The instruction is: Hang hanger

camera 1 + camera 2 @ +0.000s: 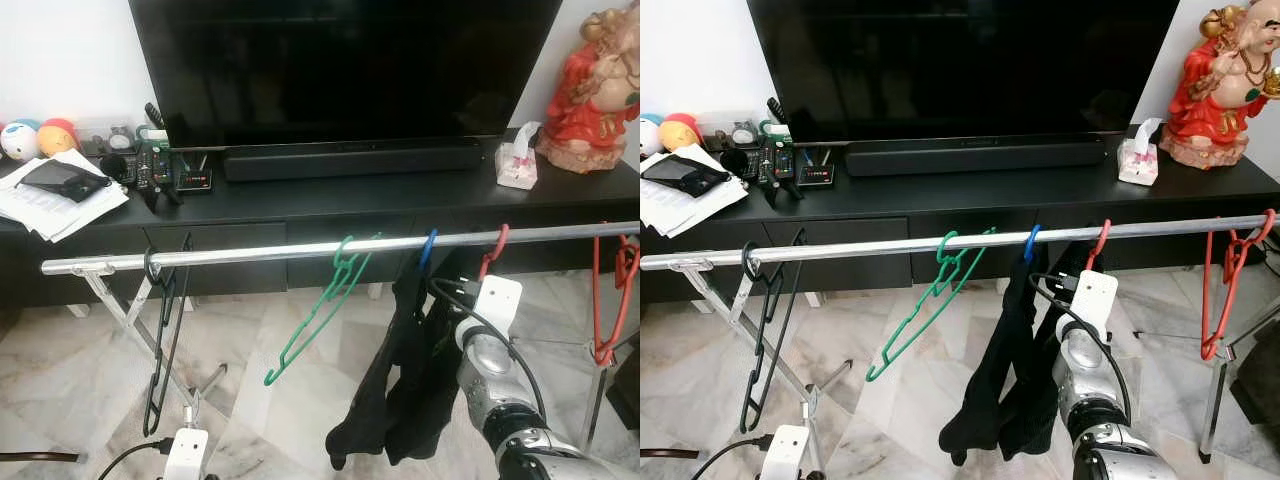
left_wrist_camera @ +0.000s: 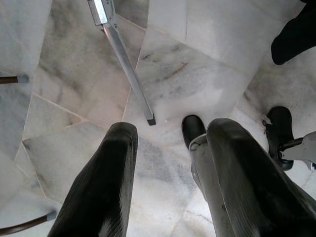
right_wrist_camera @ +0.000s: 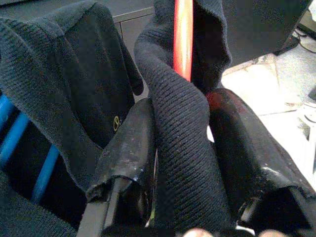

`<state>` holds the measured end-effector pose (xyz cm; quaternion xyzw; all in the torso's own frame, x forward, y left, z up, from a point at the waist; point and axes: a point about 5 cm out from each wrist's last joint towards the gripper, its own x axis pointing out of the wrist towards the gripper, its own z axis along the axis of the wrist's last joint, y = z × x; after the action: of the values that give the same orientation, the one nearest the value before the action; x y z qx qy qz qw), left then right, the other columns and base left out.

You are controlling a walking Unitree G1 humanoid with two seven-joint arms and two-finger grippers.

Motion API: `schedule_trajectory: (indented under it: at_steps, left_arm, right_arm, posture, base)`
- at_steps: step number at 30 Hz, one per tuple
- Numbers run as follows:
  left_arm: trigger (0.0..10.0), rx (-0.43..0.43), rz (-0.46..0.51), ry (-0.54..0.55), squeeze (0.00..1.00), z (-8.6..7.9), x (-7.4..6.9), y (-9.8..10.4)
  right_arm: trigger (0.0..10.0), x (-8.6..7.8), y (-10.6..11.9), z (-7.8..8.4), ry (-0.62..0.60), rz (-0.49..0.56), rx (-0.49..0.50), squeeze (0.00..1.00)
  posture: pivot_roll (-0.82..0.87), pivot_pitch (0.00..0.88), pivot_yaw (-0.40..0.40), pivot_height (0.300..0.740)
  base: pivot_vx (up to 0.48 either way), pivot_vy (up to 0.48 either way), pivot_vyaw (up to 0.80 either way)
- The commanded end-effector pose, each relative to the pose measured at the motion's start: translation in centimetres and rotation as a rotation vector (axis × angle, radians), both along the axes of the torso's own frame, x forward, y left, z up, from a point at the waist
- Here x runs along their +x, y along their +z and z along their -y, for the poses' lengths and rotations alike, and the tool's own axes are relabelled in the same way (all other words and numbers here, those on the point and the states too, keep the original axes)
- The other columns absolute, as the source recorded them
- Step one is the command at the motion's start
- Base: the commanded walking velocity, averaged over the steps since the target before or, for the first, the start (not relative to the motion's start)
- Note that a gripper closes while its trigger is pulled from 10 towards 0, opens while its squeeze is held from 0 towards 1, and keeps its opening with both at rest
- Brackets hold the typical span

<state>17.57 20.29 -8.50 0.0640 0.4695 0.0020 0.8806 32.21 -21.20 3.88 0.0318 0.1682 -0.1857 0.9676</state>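
A silver rack rail (image 1: 250, 254) runs across in front of me. On it hang a black hanger (image 1: 165, 330), a green hanger (image 1: 320, 310), a blue hook (image 1: 428, 247) and a red hanger's hook (image 1: 495, 248). Black garments (image 1: 400, 390) drape from the blue and red hangers. My right arm (image 1: 497, 300) is raised just under the red hook. In the right wrist view my right gripper (image 3: 185, 108) is shut on the red hanger (image 3: 183, 39) through the black knit cloth (image 3: 182, 163) wrapped round it. My left gripper (image 2: 173, 131) hangs low over the floor, open and empty.
Another red hanger hangs at the rail's right end. Behind the rail stands a black TV cabinet (image 1: 330, 205) with a TV (image 1: 340, 70), tissue box (image 1: 517, 165), red statue (image 1: 590, 90) and papers (image 1: 60, 200). A rack leg (image 2: 129, 74) crosses the marble floor.
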Motion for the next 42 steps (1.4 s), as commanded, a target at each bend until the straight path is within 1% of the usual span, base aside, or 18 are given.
schedule_trajectory:
  at_steps: [1, 26, 31, 32, 33, 34, 35, 36, 42]
  left_arm:
    - [10.0, -0.003, -0.032, -0.006, 0.00, -0.1, -0.7, -0.3]
    - [10.0, -0.007, -0.046, -0.012, 0.00, -0.1, -0.9, -0.4]
    - [10.0, -0.006, -0.046, -0.014, 0.00, 0.0, -0.9, -0.4]
    - [10.0, -0.005, -0.046, -0.015, 0.00, 0.0, -0.9, -0.4]
    - [10.0, -0.005, -0.046, -0.015, 0.00, 0.0, -0.9, -0.4]
    - [10.0, -0.003, -0.046, -0.017, 0.00, 0.0, -0.9, -0.4]
    - [10.0, -0.002, -0.047, -0.019, 0.00, 0.0, -0.9, -0.4]
    - [10.0, -0.002, -0.047, -0.019, 0.00, 0.0, -0.9, -0.5]
    - [10.0, -0.002, -0.048, -0.020, 0.00, 0.1, -0.9, -0.5]
  right_arm:
    - [0.0, -0.2, -0.3, 0.3, -0.013, -0.024, 0.005, 0.00]
    - [0.0, -0.1, -0.6, -0.5, 0.029, -0.048, 0.016, 0.00]
    - [0.0, -0.1, -0.5, -0.5, 0.027, -0.038, 0.016, 0.00]
    - [1.6, 0.0, -0.3, -0.5, 0.023, -0.014, 0.017, 0.00]
    - [1.6, 0.0, -0.3, -0.5, 0.023, -0.014, 0.017, 0.00]
    - [10.0, 0.2, 0.2, -0.5, 0.027, 0.037, 0.016, 0.00]
    - [10.0, 0.3, 0.7, -0.7, 0.041, 0.082, 0.009, 0.00]
    - [10.0, 0.3, 0.9, -0.8, 0.049, 0.105, -0.002, 0.00]
    - [10.0, 0.4, 1.5, -1.0, 0.056, 0.167, -0.031, 0.00]
  posture:
    - [-0.09, 0.000, -0.023, 0.740]
    - [-0.09, 0.000, -0.022, 0.740]
    - [-0.09, 0.000, -0.021, 0.740]
    - [-0.09, 0.000, -0.021, 0.740]
    - [-0.09, 0.000, -0.021, 0.740]
    - [-0.09, 0.000, -0.021, 0.740]
    - [-0.09, 0.000, -0.021, 0.740]
    - [-0.09, 0.000, -0.021, 0.740]
    - [-0.09, 0.000, -0.020, 0.740]
  base:
    - [0.000, 0.000, 0.00]
    - [0.000, 0.000, 0.00]
    - [0.000, 0.000, 0.00]
    - [0.000, 0.000, 0.00]
    - [0.000, 0.000, 0.00]
    - [0.000, 0.000, 0.00]
    - [0.000, 0.000, 0.00]
    - [0.000, 0.000, 0.00]
    - [0.000, 0.000, 0.00]
